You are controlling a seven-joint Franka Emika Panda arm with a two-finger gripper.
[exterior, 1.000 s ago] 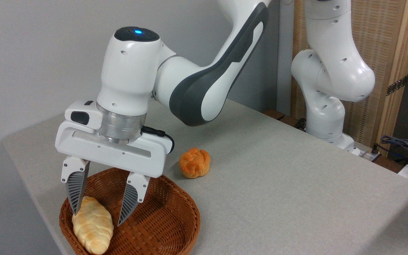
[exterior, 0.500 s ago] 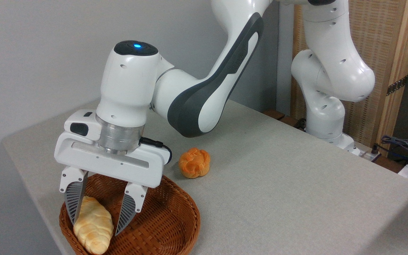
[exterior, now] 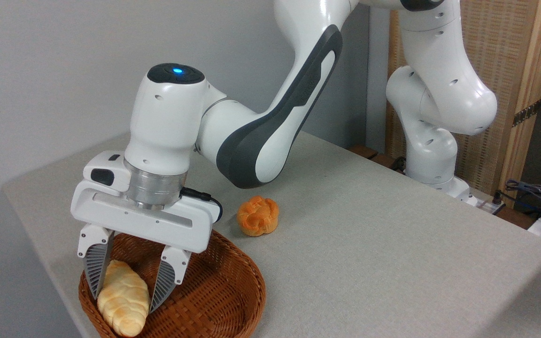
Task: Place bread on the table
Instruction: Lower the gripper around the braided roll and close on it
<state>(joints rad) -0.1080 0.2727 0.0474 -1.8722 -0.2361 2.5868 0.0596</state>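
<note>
Your gripper (exterior: 124, 295) has its jaws apart, one on each side of the braided loaf (exterior: 123, 303) — a straddle suited to closing across its width. The loaf lies inside the wicker basket (exterior: 214, 293), not yet on the surface (exterior: 369, 244); the orange bun (exterior: 258, 216) already sits there.

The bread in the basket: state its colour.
Pale cream-yellow bread with light brown toasted patches, clearest in the fixed camera view.
</note>
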